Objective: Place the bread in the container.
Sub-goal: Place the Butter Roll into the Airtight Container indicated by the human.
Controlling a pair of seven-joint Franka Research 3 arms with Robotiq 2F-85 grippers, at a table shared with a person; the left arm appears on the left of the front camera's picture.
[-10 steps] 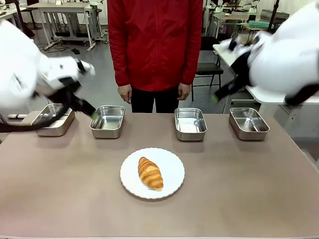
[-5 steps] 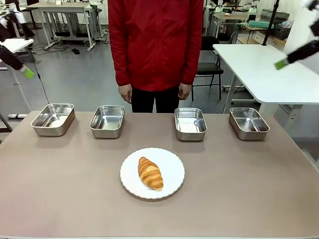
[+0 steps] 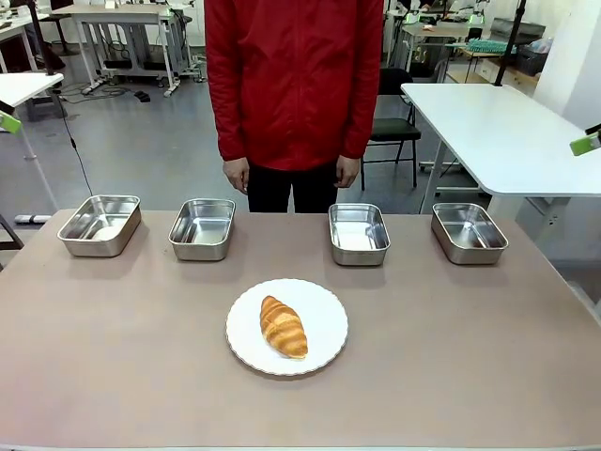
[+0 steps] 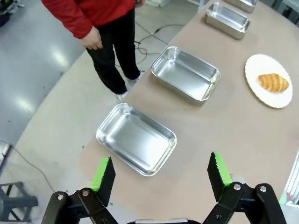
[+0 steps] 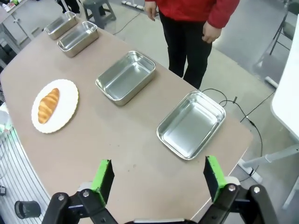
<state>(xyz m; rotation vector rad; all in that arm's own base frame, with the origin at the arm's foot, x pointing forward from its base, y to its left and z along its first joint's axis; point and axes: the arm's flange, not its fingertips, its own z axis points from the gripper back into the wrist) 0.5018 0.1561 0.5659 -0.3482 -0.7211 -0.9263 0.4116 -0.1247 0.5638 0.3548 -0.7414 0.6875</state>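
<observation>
Steel trays (image 3: 199,250) empty; croissant (image 3: 283,327) on plate (image 3: 327,315)

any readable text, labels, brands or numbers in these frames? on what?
None readable.
No print or label shows on the croissant, the white plate, the steel trays, the table or the person's red top.
Background benches: too small and blurred to tell.

A glossy grey floor (image 3: 141,150) reflects the light. A white table (image 3: 498,141) stands at right, a black chair (image 3: 392,130) beside it.
</observation>
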